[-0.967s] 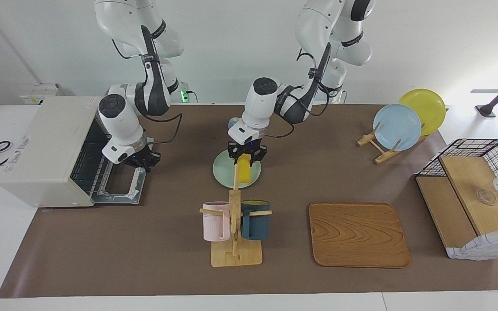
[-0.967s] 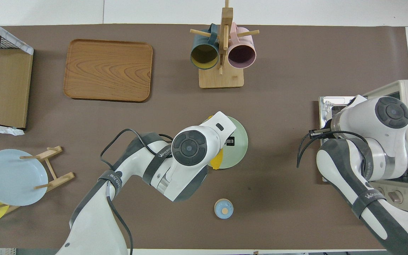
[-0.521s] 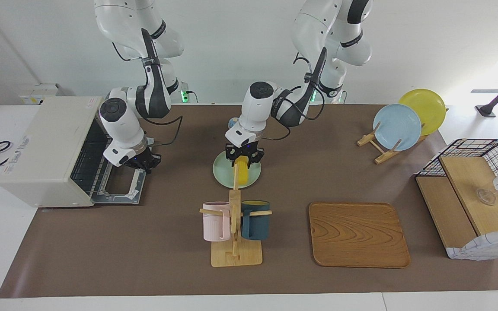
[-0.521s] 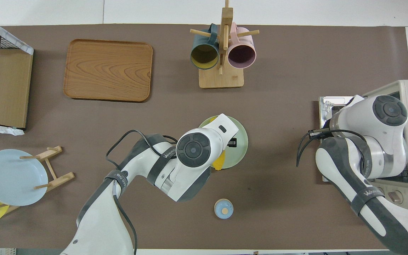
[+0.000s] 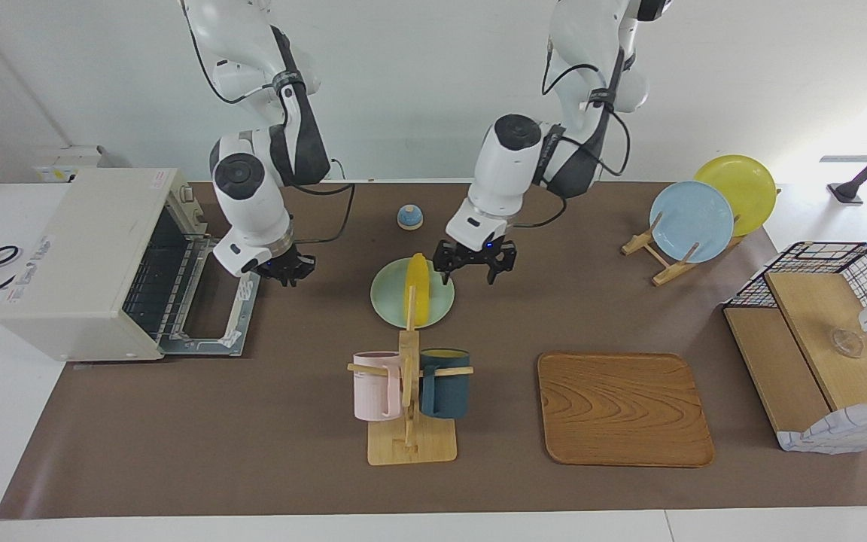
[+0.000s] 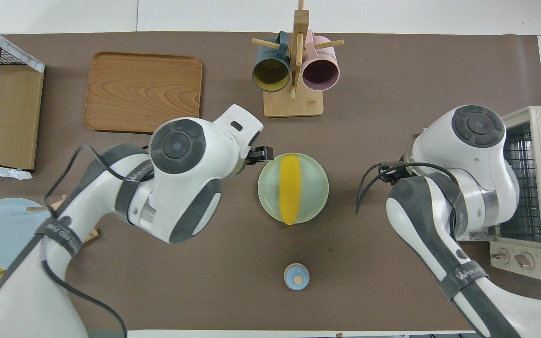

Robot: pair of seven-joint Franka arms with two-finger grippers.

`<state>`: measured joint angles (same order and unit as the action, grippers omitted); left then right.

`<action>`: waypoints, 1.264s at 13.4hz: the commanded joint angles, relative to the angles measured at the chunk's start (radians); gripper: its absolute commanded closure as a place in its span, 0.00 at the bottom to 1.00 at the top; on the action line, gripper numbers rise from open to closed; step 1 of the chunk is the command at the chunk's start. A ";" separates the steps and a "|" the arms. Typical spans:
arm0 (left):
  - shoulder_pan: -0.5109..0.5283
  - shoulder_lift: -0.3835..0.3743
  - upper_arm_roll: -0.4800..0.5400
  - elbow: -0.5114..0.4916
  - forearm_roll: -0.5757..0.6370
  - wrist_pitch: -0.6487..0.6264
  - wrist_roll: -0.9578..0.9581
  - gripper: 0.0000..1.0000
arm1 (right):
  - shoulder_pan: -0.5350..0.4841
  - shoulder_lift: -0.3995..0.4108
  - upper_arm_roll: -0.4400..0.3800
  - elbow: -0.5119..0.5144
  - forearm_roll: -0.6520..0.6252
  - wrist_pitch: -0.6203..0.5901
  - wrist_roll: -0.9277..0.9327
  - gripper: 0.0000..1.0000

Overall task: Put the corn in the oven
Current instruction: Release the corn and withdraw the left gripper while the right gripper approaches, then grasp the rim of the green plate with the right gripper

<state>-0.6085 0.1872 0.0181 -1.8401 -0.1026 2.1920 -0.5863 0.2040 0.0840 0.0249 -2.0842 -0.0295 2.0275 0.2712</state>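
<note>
Corn [image 5: 420, 289]: one, on green plate [image 5: 390, 304] | oven [image 5: 95, 260]: one, door down | mugs: two | left pincer [image 5: 474, 263]: wide, empty | right pincer [image 5: 285, 271]: can't tell

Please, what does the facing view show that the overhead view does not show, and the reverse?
Only the facing view shows the whole left gripper, jaws open and empty, in the air beside the green plate. It also shows the right gripper by the dropped door of the oven.

Only the overhead view shows the corn in its full length, with no post of the mug rack across it. It also shows the oven's knobs.

Both show the corn lying on the green plate, untouched, and the oven open.
</note>
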 commanded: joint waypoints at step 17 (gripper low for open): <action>0.533 -0.259 -0.023 0.113 0.083 -0.593 0.513 0.00 | 0.551 0.390 -0.005 0.383 -0.101 0.186 0.629 0.59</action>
<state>-0.0969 -0.0518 0.0131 -1.7206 -0.0428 1.6377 -0.0768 0.7631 0.5111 0.0130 -1.6479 -0.0948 2.1997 0.9139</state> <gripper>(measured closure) 0.000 0.586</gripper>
